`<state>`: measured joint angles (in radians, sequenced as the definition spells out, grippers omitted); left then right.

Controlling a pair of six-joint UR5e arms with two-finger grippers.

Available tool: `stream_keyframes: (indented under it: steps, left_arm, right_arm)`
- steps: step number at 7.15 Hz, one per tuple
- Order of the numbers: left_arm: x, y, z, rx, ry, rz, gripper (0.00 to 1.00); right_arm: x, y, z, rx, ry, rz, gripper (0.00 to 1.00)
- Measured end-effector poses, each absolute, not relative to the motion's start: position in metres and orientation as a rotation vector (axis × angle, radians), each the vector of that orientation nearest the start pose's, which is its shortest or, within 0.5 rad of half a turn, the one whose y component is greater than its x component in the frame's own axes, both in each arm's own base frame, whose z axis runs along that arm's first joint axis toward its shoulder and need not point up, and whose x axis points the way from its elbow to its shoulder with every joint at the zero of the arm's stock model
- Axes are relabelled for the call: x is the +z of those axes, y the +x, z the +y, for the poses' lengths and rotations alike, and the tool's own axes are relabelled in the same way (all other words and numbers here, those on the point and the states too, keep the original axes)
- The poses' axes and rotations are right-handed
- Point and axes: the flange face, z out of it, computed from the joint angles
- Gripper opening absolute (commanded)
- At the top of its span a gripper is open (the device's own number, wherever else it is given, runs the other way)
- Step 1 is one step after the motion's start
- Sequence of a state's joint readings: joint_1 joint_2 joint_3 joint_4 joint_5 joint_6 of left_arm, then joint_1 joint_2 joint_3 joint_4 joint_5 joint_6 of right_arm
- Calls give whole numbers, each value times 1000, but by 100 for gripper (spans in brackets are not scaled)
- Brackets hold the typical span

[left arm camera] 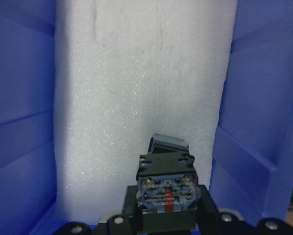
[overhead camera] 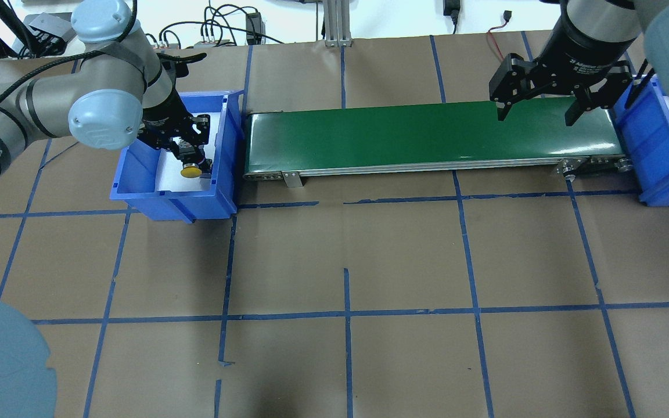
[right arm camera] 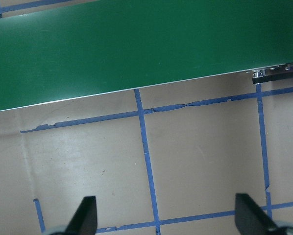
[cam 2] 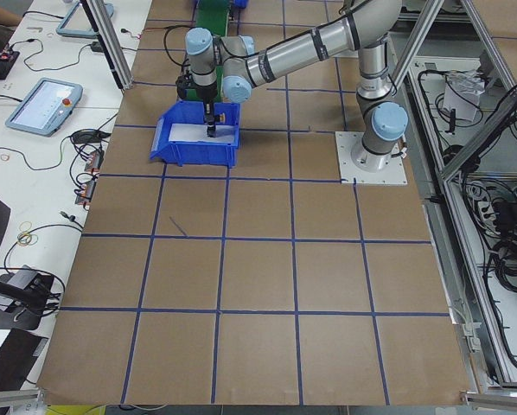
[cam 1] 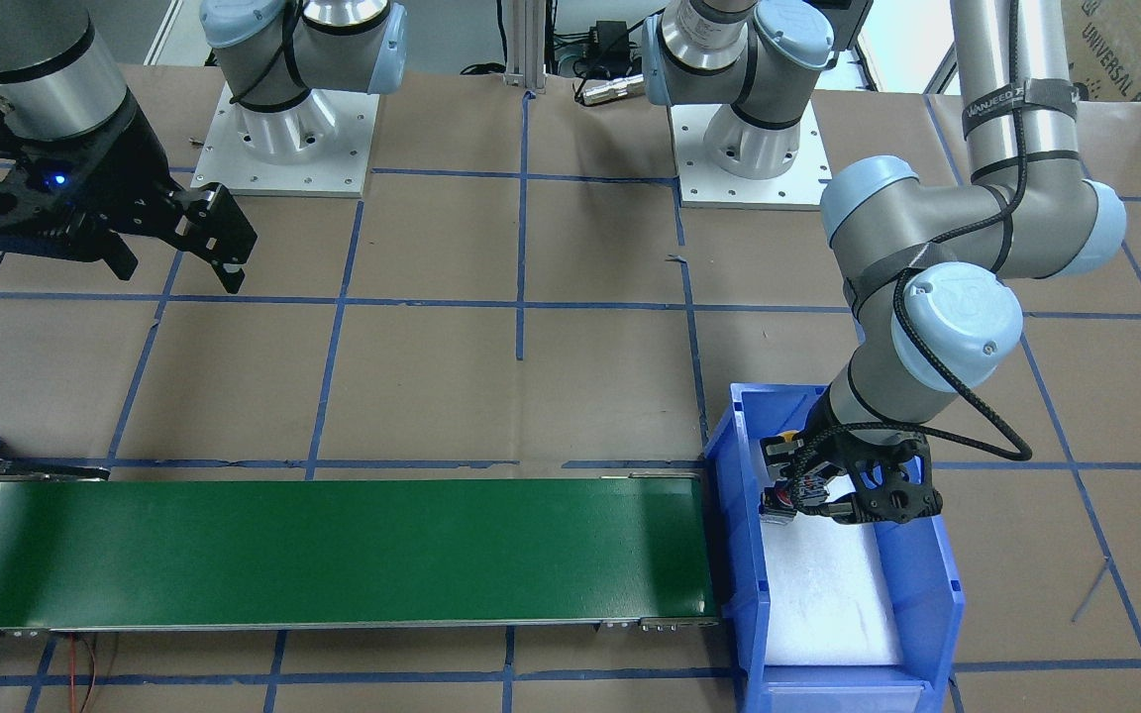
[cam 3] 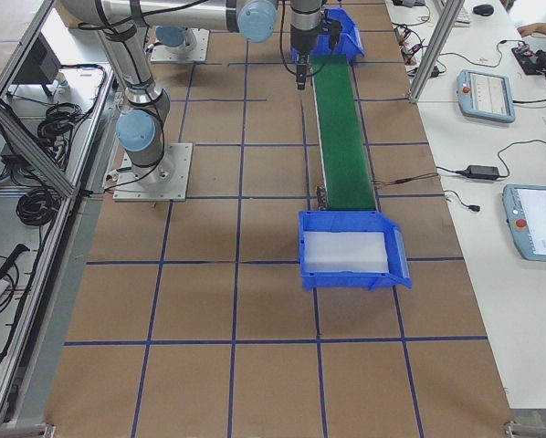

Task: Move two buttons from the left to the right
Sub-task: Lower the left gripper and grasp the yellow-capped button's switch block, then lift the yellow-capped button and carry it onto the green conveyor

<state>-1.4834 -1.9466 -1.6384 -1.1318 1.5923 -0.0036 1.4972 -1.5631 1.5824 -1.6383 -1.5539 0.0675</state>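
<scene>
Blue left bin (overhead camera: 137,194): foam-lined, where the buttons start out.
Left gripper (overhead camera: 192,158): down inside this bin, fingers closed on the yellow button (overhead camera: 190,171) at its switch block, apparently so it can be lifted out.
Red button: not visible in any view, so its position cannot be told.
Green belt (overhead camera: 427,130): bridges the two bins.
Right gripper (overhead camera: 535,118): fingers spread wide, holding nothing, raised near the belt's right end, seemingly waiting to receive.
Right bin (overhead camera: 654,162): likely the destination.

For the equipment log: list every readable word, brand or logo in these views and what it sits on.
"UNIVERSAL R", cut off: cardboard box.
"WANJEED": strap on the left arm.
"UR" logo: that arm's joint cap.
Too blurred to read: white print above the right hand.
</scene>
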Motion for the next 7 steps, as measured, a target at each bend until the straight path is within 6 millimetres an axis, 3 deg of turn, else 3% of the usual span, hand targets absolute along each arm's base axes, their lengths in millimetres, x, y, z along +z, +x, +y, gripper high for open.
stream_keyframes:
  steps: [2,3,5,7]
  left_arm:
    - [305,-77,-621,-32,-139,3112,0]
    - [322,-76,-620,-52,-137,3104,0]
    - [378,-80,-613,-61,-123,3087,0]
    - [420,-111,-605,-98,-77,3053,0]
  right_arm:
    - [485,98,-508,-75,218,3116,100]
    - [485,98,-508,-75,218,3116,100]
    - [486,98,-508,-77,217,3116,100]
    - [485,97,-508,-75,217,3117,100]
